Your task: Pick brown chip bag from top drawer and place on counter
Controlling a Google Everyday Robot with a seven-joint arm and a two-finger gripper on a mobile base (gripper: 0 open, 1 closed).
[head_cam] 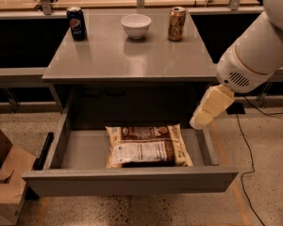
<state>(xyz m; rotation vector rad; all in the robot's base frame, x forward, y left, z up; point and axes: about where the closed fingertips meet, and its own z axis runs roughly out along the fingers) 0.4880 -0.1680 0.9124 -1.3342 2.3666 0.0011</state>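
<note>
From where I stand the only brand I can make out is the round red, white and blue Pepsi emblem on the dark blue can (77,22) at the counter's (127,55) far left corner. The brown chip bag (148,145) in the top drawer (132,180) carries a white nutrition panel (137,152) and a small oval logo, both too fine to read, as is the lettering on the gold-brown can (177,23). The gripper (198,122), which hangs over the drawer's right wall beside the bag, bears no markings.
</note>
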